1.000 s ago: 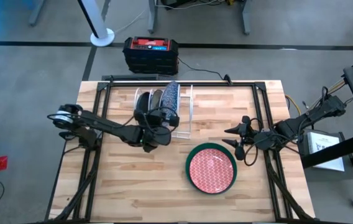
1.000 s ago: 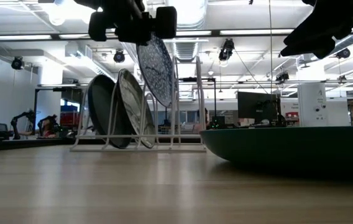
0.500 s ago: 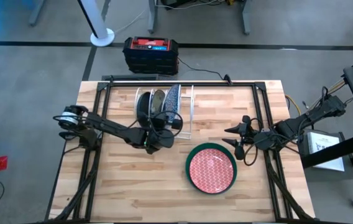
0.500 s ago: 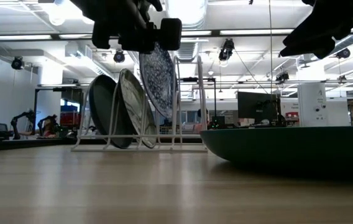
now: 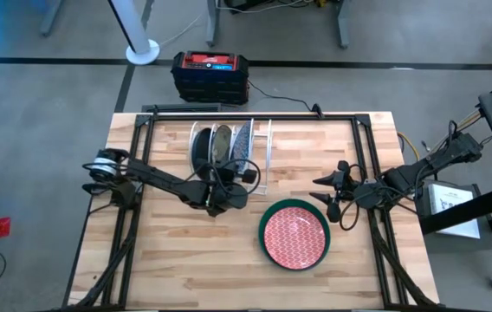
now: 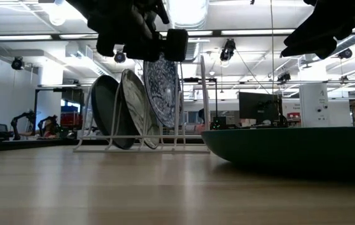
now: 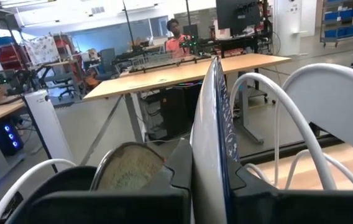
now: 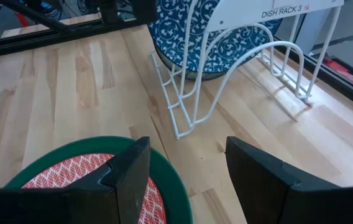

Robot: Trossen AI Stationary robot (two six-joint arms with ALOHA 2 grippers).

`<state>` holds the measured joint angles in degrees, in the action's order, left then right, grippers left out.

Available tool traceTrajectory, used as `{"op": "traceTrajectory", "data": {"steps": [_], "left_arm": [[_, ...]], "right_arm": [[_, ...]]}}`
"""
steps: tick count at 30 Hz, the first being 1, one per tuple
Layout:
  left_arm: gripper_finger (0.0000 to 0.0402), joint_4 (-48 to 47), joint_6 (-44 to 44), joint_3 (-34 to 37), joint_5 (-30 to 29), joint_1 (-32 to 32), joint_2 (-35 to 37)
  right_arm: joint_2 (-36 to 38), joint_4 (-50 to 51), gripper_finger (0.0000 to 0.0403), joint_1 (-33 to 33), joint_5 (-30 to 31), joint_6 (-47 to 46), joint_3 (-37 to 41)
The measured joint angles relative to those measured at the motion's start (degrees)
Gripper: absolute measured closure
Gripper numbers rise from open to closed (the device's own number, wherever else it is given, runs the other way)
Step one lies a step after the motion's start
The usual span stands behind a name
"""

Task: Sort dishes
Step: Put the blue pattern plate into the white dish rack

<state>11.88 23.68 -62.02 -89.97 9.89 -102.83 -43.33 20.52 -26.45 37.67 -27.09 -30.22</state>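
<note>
My left gripper [image 5: 231, 176] is shut on a blue-and-white speckled plate [image 5: 242, 141], which stands on edge in the white wire rack [image 5: 262, 165]. The plate also shows in the low view [image 6: 163, 90]. A dark teal plate [image 6: 105, 112] and an olive mottled plate [image 6: 134, 106] stand in the rack's slots to its left. A red-and-white patterned plate with a dark green rim [image 5: 295, 236] lies flat on the table. My right gripper [image 5: 336, 196] is open and empty, just right of that plate. No plain green plate is in view. My left gripper pinches the speckled plate's rim [image 7: 209, 163] at its near, upper part, with one finger [image 7: 178, 169] on each face. The fingers come about level from the table's near-left side. The plate stands nearly upright. Its lower edge [image 6: 165, 125] is down between the rack's wires, above the rack's base.
A black and red box [image 5: 210, 76] stands on the floor beyond the table's far edge. Dark frame rails [image 5: 133, 173] run along both table sides. The rack's right slots [image 8: 251, 68] hold nothing. Bare wood lies at the near left [image 5: 168, 260].
My left gripper has gone down and a little toward the table's right with the speckled plate. The plate has sunk between the rack's wires beside the mottled plate and has turned from tilted to nearly upright. My right gripper has kept still.
</note>
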Motion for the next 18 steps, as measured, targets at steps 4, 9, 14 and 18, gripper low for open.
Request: {"op": "traceTrajectory", "data": {"steps": [4,9,14,18], "left_arm": [[0.0398,0.0,0.0,0.0,0.0,0.0,-0.5],[0.0395,0.1,0.4,0.0,0.0,0.0,-1.9],[0.0390,0.2,1.5,0.0,0.1,-0.1,-3.5],[0.0390,0.3,1.5,0.0,0.1,-0.2,-4.1]], "right_arm": [[0.0,0.0,0.0202,0.0,0.0,0.0,0.0],[0.0,0.0,0.0202,0.0,0.0,0.0,0.0],[0.0,0.0,0.0202,0.0,0.0,0.0,0.0],[0.0,0.0,0.0202,0.0,0.0,0.0,0.0]]}}
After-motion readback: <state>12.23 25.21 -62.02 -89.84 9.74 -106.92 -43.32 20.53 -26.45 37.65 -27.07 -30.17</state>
